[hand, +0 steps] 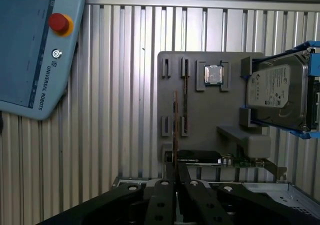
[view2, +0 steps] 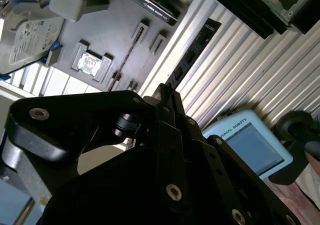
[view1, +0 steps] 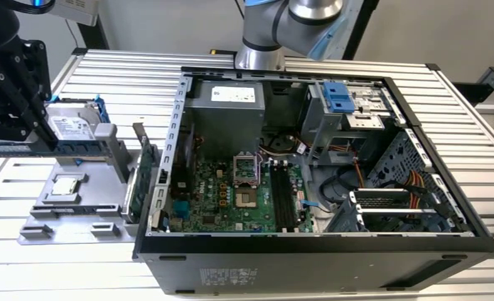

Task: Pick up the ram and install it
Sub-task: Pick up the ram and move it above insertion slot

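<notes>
The ram [view1: 12, 149] is a long blue stick held level above the grey holder tray [view1: 71, 216] at the exterior view's left. My gripper [view1: 53, 141] is shut on it near its middle. In the first wrist view the ram [hand: 175, 120] shows edge-on as a thin line running out from between the fingers of the gripper [hand: 175, 177]. In the second wrist view the ram [view2: 196, 47] is a dark strip reaching out from the gripper [view2: 165, 92]. The long memory slots [view1: 282, 199] lie on the motherboard inside the open computer case [view1: 314, 248].
On the holder tray sit a hard drive [view1: 69, 127], a small silver processor [view1: 65, 187] and a green expansion card [view1: 144, 169] standing on edge by the case wall. A teach pendant [hand: 35, 45] lies on the ribbed table. The arm's base [view1: 259, 56] stands behind the case.
</notes>
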You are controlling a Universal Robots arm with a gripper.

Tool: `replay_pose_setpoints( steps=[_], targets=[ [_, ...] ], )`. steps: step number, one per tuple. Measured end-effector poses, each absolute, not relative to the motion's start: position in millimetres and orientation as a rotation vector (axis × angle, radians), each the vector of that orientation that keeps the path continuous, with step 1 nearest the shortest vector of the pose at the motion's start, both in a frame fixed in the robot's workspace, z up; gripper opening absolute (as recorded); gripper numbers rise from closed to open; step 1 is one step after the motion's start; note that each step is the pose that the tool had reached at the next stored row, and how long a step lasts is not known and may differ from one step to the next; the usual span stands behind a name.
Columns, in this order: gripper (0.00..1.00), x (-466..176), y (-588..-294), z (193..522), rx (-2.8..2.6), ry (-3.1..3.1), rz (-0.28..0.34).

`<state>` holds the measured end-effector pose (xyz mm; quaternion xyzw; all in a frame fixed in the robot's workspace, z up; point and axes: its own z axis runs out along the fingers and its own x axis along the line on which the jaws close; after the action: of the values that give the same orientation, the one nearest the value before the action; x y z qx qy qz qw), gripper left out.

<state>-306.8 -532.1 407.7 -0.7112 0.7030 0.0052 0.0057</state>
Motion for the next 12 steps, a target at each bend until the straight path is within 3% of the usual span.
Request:
replay_pose_setpoints(
  steps=[12],
  targets=[
    [0.00,-306.0,-532.1,412.3,-2.226,2.200,0.016]
  ],
)
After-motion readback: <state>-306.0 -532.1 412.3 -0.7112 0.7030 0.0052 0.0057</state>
